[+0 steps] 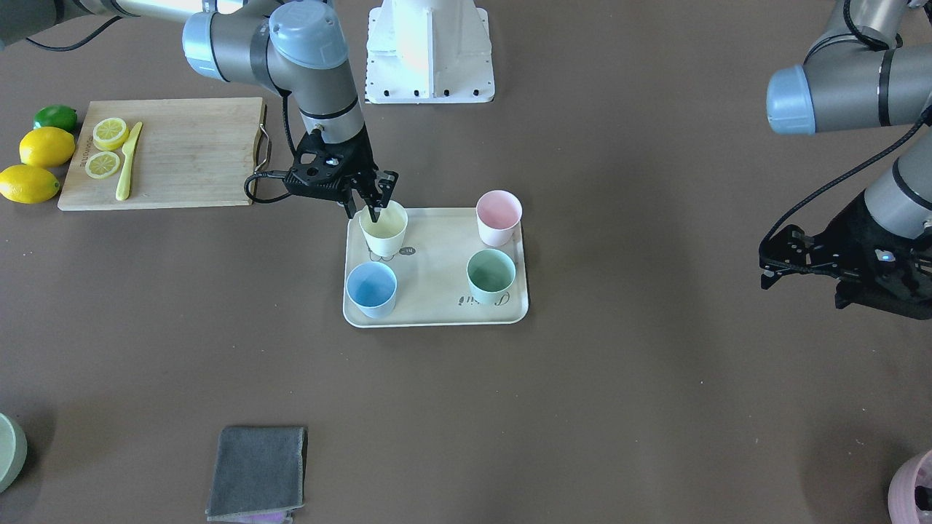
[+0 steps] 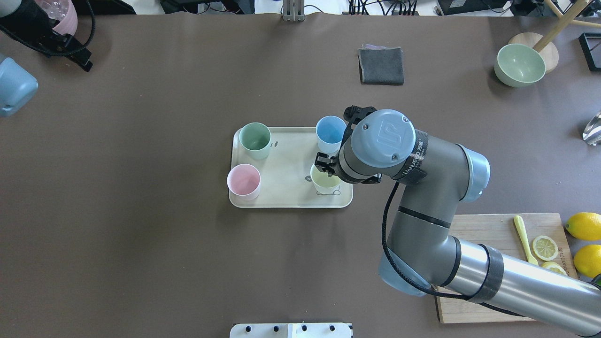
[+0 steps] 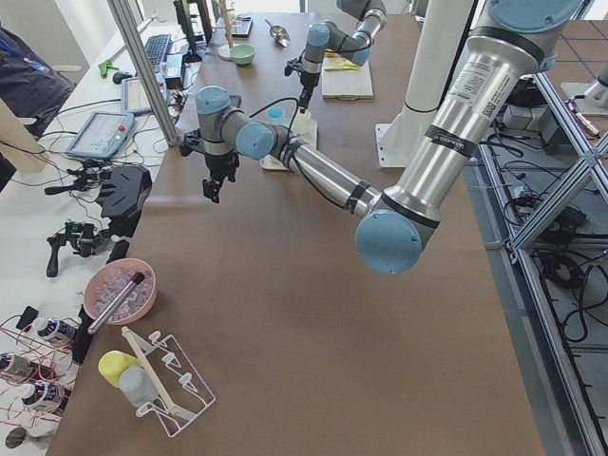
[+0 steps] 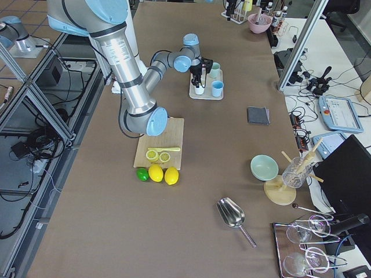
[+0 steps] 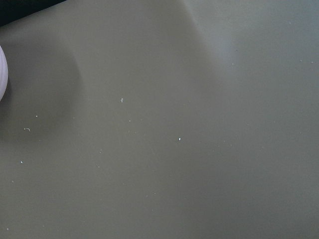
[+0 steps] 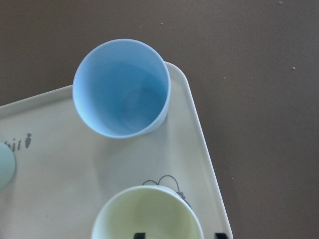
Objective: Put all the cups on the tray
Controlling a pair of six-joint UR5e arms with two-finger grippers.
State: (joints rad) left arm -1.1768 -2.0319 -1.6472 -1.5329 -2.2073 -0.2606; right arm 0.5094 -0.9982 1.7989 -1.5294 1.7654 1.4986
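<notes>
All four cups stand upright on the cream tray (image 1: 437, 271): pale yellow (image 1: 384, 231), light blue (image 1: 371, 290), pink (image 1: 499, 218) and mint green (image 1: 491, 276). My right gripper (image 1: 364, 211) hangs over the yellow cup, open. One fingertip is inside its rim and the other outside, with a narrow gap. The right wrist view shows the blue cup (image 6: 121, 88) and the yellow cup (image 6: 147, 214) on the tray (image 6: 60, 164). My left gripper (image 1: 770, 263) is open and empty, hovering far from the tray over bare table.
A wooden cutting board (image 1: 189, 153) with lemon slices and a yellow knife lies beside the right arm. Lemons (image 1: 45, 147) and a lime are at its end. A grey cloth (image 1: 258, 473), a pale-green bowl (image 2: 519, 65) and a mauve pot (image 1: 914, 487) sit near the table's edges.
</notes>
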